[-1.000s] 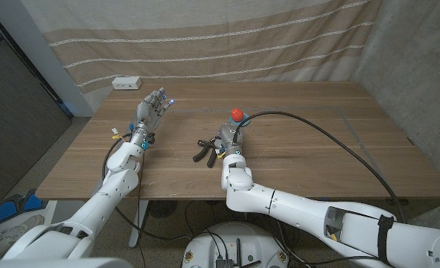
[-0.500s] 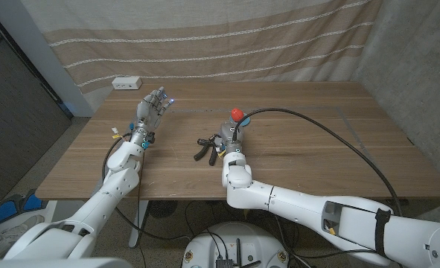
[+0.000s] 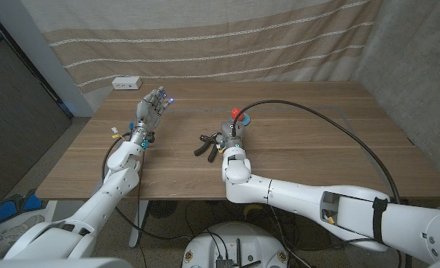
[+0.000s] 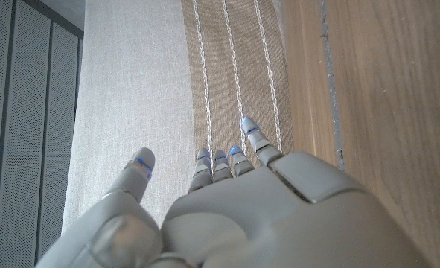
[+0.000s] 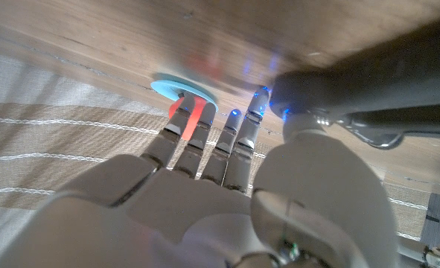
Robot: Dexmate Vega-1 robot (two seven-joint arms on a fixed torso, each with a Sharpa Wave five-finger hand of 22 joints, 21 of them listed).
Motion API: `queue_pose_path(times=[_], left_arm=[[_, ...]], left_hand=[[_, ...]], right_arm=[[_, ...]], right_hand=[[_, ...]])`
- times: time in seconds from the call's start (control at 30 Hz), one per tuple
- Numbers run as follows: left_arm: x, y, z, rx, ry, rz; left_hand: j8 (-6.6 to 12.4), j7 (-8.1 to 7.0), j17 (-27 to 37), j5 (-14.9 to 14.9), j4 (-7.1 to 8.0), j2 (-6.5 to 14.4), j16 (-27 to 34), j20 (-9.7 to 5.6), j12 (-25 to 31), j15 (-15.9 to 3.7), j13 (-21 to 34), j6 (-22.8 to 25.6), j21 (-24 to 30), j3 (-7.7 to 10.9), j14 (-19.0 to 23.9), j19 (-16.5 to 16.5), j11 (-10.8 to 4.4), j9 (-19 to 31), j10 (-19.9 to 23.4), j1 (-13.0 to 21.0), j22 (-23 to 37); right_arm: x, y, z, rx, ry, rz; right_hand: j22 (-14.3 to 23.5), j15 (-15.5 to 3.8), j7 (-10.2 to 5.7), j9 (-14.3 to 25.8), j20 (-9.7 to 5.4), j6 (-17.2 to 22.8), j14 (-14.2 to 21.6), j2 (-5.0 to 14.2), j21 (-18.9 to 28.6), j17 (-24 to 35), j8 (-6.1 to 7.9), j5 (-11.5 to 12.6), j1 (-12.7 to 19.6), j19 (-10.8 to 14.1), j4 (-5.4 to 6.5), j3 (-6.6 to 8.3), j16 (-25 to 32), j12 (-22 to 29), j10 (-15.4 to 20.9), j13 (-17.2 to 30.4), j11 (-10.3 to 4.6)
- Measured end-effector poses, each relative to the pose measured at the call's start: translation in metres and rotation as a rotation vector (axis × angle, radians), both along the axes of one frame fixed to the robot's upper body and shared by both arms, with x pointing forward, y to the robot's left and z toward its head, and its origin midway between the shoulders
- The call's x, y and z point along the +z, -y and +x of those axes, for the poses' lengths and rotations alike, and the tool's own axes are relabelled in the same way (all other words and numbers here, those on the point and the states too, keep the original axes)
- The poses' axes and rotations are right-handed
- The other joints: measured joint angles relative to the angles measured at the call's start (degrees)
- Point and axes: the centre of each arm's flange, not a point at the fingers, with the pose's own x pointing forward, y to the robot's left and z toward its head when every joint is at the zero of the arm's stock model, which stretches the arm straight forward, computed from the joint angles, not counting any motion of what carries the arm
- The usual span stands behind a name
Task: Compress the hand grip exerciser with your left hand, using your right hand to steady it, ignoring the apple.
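- Since a second ago the right hand [image 3: 232,135] has edged slightly up the frame toward the apple [image 3: 237,113]; its grasp cannot be told.
- The hand grip exerciser [image 3: 205,146] lies centre frame, touching that hand.
- The left hand [image 3: 152,109], upper left, is raised, fingers apart, holding nothing.

On the wooden table [image 3: 301,141] there was one black hand grip exerciser [image 3: 205,146], one red apple [image 3: 237,113], one pale blue round plate [image 5: 182,88] and one white box [image 3: 126,83]. Two robot hands were present.
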Motion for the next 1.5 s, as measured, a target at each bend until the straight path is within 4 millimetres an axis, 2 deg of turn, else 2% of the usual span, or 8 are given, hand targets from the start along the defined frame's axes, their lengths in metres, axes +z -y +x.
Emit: queue_pose_path(times=[0.43, 0.47, 0.7, 0.97, 1.03, 1.27, 1.33, 1.5], left_arm=[[0.0, 0.001, 0.0, 0.0, 0.001, 0.002], [0.002, 0.001, 0.0, -0.001, 0.004, 0.001], [0.004, 0.003, 0.001, -0.003, 0.008, 0.005], [0.007, 0.004, 0.001, -0.006, 0.012, 0.008], [0.008, 0.005, 0.001, -0.008, 0.013, 0.01], [0.01, 0.007, 0.002, -0.011, 0.017, 0.015], [0.011, 0.007, 0.002, -0.011, 0.018, 0.016], [0.012, 0.009, 0.002, -0.013, 0.019, 0.02]], left_hand=[[0.0, 0.0, 0.0, 0.0, -0.35, 0.0, 0.0, -0.22, 0.0, 0.0, 0.0, 0.0, -0.2, 0.11, 0.0, 0.2, 0.0, 0.0, 0.0, 0.0, 0.0], [0.0, 0.0, 0.0, -0.1, -0.47, 0.0, 0.0, -0.22, 0.0, 0.0, 0.0, 0.0, -0.2, -0.01, 0.0, 0.2, 0.0, 0.0, 0.0, 0.0, 0.0], [0.0, 0.0, 0.0, -0.2, -0.54, 0.0, 0.0, -0.22, 0.0, 0.0, 0.0, 0.0, -0.2, -0.07, 0.0, 0.2, 0.0, 0.0, 0.0, 0.0, 0.0], [0.0, 0.0, 0.0, -0.2, -0.7, 0.0, 0.0, -0.21, 0.0, 0.0, 0.0, 0.0, -0.2, 0.1, 0.0, 0.2, 0.0, 0.0, 0.0, 0.0, 0.0], [0.0, 0.0, 0.0, -0.2, -0.76, 0.0, 0.0, -0.21, 0.0, 0.0, 0.0, 0.0, -0.2, 0.16, 0.0, 0.2, 0.0, 0.0, 0.0, 0.0, 0.0], [0.0, 0.0, 0.0, -0.2, -1.0, 0.0, 0.0, -0.2, 0.0, 0.0, 0.0, 0.0, -0.2, -0.07, 0.0, 0.2, 0.0, 0.0, 0.0, 0.0, 0.0], [0.0, 0.0, 0.0, -0.2, -1.0, 0.0, 0.0, -0.09, 0.0, 0.0, 0.0, 0.0, -0.2, -0.07, 0.0, 0.7, -0.01, 0.0, 0.0, 0.0, 0.0], [0.0, 0.0, 0.0, -0.2, -1.0, 0.0, 0.0, -0.1, 0.0, 0.0, 0.0, 0.0, -0.6, -0.07, 0.0, 0.7, 0.0, 0.0, 0.0, 0.0, 0.0]], right_arm=[[-0.007, 0.014, 0.002, -0.011, -0.014, 0.0], [-0.003, 0.007, -0.001, 0.044, 0.031, 0.0], [-0.001, 0.012, -0.004, 0.101, 0.079, 0.03], [0.003, 0.011, -0.008, 0.184, 0.15, 0.062], [-0.001, 0.021, -0.007, 0.181, 0.155, 0.09], [0.005, 0.025, -0.012, 0.26, 0.252, 0.141], [0.005, 0.027, -0.012, 0.274, 0.27, 0.151], [0.006, 0.036, -0.013, 0.305, 0.326, 0.19]], right_hand=[[0.0, -0.03, 1.27, -1.4, -0.61, 2.2, 1.8, -0.84, 0.0, -0.5, 0.67, 1.3, 2.3, 0.6, 0.48, 0.48, -0.4, 1.2, 2.7, 0.5, 0.71], [0.0, -0.03, 1.46, -1.5, -0.63, 2.4, 1.8, -0.84, 0.0, -0.5, 0.67, 1.3, 2.3, 0.6, 0.54, 0.54, -0.4, 1.2, 3.0, 0.5, 0.64], [0.0, -0.08, 1.85, -1.9, -0.92, 2.9, 2.4, -1.44, 0.0, -0.5, 0.67, 1.7, 2.9, 0.9, 0.54, 0.54, -0.4, 1.4, 3.4, 0.5, 1.04], [0.0, -0.03, 1.32, -2.0, -1.23, 3.9, 2.4, -1.44, 0.0, -0.5, 0.6, 1.7, 2.9, 1.2, 0.78, 0.78, -0.4, 1.4, 4.5, 0.8, 0.83], [0.0, -0.03, 1.21, -2.0, -1.22, 4.0, 2.4, -1.44, 0.0, -0.5, 0.6, 1.7, 2.9, 1.2, 0.78, 0.78, -0.4, 1.4, 4.5, 0.8, 0.83], [0.0, -0.21, 1.11, -2.1, -1.37, 4.1, 3.1, -1.44, 0.0, -0.4, 0.6, 2.2, 2.9, 1.4, 1.01, 1.02, -0.4, 1.8, 4.5, 1.0, 0.83], [0.0, -0.12, 1.11, -2.1, -1.44, 4.1, 3.2, -1.44, 0.0, -0.4, 0.6, 2.2, 2.9, 1.5, 0.23, 1.82, -0.4, 1.8, 4.5, 1.1, 0.83], [0.0, -0.12, 0.92, -1.9, -1.63, 3.9, 3.2, -1.44, 0.0, -0.4, 0.59, 2.2, 2.9, 1.7, 0.23, 1.82, -0.4, 1.8, 5.3, 1.1, 0.63]])
